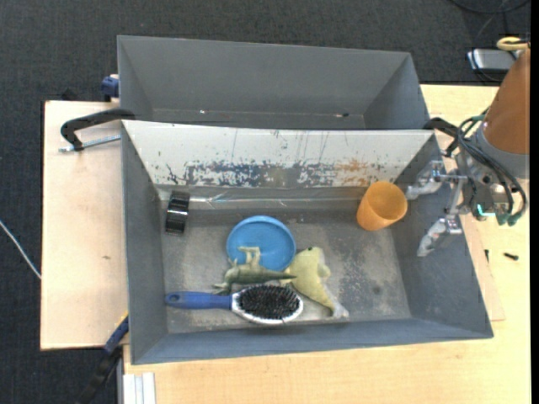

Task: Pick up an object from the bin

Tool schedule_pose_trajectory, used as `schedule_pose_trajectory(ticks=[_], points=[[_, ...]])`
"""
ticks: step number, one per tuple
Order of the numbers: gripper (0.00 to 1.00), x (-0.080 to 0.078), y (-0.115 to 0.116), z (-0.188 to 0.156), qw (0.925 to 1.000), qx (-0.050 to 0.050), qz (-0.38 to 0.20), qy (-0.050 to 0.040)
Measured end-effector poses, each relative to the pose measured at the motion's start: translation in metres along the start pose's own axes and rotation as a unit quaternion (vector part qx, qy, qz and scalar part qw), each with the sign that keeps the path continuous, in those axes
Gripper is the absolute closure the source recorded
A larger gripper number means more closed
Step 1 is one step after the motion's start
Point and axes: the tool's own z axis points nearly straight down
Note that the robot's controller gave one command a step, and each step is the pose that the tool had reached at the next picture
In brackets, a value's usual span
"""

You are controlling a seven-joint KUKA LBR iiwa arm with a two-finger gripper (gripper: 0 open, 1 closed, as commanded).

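Observation:
My gripper (419, 220) hangs over the bin's right wall with its two metal fingers spread apart; it is open and nothing sits between them. Just left of it, an orange cup (381, 205) lies on its side in the bin's back right corner, apart from the fingers. Further left on the floor lies a pale yellow-green soft toy (313, 278).
A blue round dish (261, 241) sits mid-floor, with a small green toy animal (248, 272) at its front edge. A blue-handled hairbrush (253, 303) lies along the front wall. A black roll (177, 212) stands in the back left corner.

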Motion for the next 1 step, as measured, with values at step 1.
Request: schedule_pose_trajectory(ticks=[1], points=[[0.00,-0.0463,0.0498,0.1469,0.9944,0.001,0.105,-0.0085]])
